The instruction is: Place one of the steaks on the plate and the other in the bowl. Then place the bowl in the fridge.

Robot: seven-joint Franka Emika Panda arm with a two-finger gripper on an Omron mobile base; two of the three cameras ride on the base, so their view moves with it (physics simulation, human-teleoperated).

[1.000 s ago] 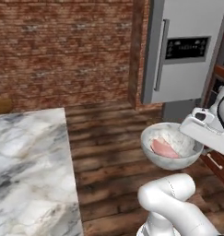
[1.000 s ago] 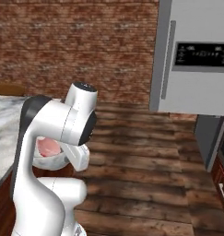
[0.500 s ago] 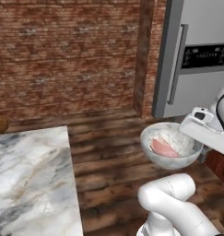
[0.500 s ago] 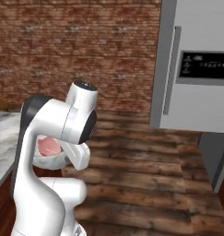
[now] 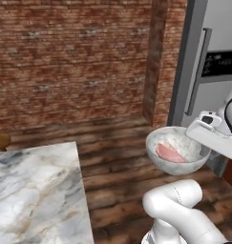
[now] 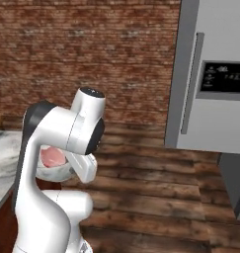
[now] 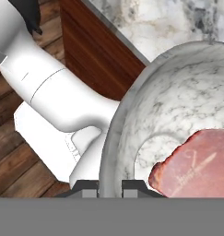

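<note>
Fridge [image 5: 217, 57] nearer; counter [image 5: 36, 190] left behind.

A speckled whitish-grey bowl [image 5: 177, 151], held upright above the wooden floor, carries 1 pink marbled steak [image 5: 169, 153] lying flat inside; the tall grey fridge [image 6: 213, 79] stands open at far right.

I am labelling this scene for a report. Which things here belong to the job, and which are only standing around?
Belonging to the job:
- bowl, carried by the gripper, jaws shut on its rim
- steak lying in the bowl
- fridge, door open

Only standing around:
- marble counter
- brick wall
</note>
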